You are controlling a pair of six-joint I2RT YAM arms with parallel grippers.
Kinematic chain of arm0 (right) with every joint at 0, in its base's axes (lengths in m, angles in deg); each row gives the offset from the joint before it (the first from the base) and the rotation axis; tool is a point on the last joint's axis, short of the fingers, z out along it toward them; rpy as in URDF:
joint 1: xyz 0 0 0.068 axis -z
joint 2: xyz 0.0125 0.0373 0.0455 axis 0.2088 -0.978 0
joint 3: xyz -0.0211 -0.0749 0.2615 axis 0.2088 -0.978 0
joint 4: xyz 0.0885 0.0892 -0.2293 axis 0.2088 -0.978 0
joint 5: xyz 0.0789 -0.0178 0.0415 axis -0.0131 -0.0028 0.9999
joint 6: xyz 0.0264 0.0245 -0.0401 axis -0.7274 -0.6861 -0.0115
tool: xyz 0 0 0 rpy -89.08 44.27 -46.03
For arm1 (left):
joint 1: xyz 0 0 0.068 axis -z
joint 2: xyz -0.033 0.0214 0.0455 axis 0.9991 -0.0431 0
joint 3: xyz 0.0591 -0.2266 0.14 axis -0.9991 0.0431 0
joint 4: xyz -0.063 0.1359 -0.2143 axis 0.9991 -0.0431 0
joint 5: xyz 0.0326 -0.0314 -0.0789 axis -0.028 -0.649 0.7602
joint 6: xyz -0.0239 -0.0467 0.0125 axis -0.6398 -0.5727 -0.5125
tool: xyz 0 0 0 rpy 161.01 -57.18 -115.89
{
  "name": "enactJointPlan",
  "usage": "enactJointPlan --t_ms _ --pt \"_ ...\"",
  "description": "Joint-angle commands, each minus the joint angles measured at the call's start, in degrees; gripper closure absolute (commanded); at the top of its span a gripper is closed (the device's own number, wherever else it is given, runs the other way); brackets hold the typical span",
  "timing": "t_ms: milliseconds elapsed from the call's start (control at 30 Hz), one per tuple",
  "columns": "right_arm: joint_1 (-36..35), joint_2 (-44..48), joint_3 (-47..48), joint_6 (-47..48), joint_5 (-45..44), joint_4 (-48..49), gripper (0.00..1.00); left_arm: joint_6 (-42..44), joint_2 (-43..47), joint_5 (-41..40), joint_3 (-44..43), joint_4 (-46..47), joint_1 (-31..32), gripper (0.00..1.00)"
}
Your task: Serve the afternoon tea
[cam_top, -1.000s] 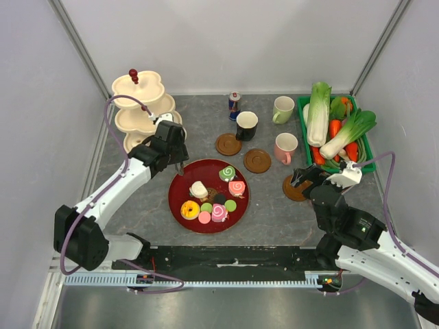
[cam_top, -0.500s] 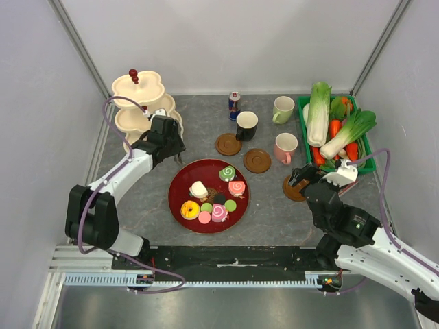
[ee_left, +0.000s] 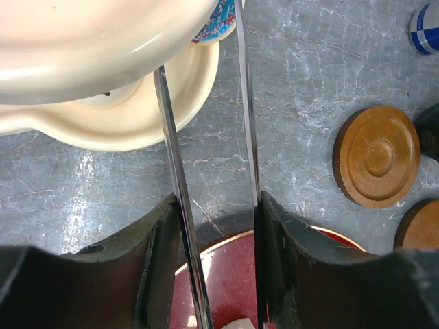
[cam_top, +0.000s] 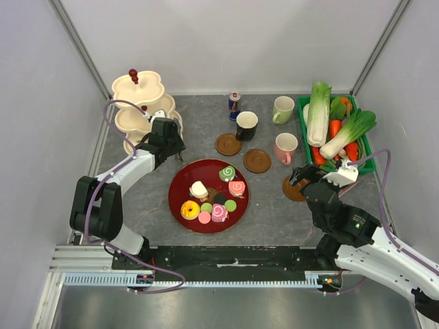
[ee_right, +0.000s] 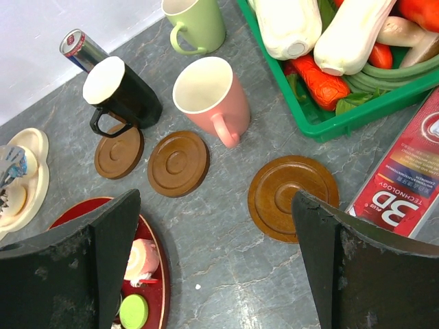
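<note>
My left gripper (ee_left: pixel 216 205) is shut on a pair of metal tongs (ee_left: pixel 171 137). The tongs' tips reach under the cream tiered stand (cam_top: pixel 140 92) and are spread around a blue patterned pastry (ee_left: pixel 214 20) over the bottom tier. A red plate (cam_top: pixel 180 185) carries a yellow donut (cam_top: pixel 190 210), a pink swirl roll (cam_top: pixel 236 188), a green swirl roll (cam_top: pixel 227 173) and macarons. The black mug (cam_top: pixel 246 125), pale green mug (cam_top: pixel 282 109) and pink mug (cam_top: pixel 285 147) stand at the back. Above the right-hand coaster (ee_right: pixel 291 195) my right gripper (ee_right: pixel 216 199) is open and holds nothing.
Two more brown coasters (cam_top: pixel 228 144) (cam_top: pixel 257 160) lie in front of the mugs. A small drink can (cam_top: pixel 234 104) stands behind the black mug. A green crate of toy vegetables (cam_top: pixel 336 130) fills the back right, with a red box (ee_right: pixel 405 178) beside it.
My left gripper has moved from the plate's far-left edge back toward the stand with the tongs, and the left arm has folded in. The right arm has barely shifted.
</note>
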Motion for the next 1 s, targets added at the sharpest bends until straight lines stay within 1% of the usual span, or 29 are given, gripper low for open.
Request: enactJointPlan --t_ms 0,200,367,667,967 --pt "-0.02 -0.31 -0.12 -2.28 -2.09 1.23 0.02 -1.79 0.56 -4.30 0.98 7.86 -0.43 0.48" --pt "-0.02 -0.31 -0.30 -2.72 -2.53 1.15 0.02 -0.91 -0.76 -7.12 0.90 9.88 -0.96 0.48" --pt "-0.02 -0.22 -0.39 -2.63 -2.80 1.06 0.02 -0.99 -2.60 -8.53 -0.15 9.80 -1.48 0.47" --pt "-0.02 0.13 -0.74 -2.54 -3.32 0.88 0.02 -0.73 -5.59 -6.16 -1.56 11.65 -2.01 0.44" --pt "-0.02 -1.19 -0.74 -2.89 -2.71 0.97 0.02 -0.73 -4.28 -4.49 -1.39 10.95 -1.84 0.39"
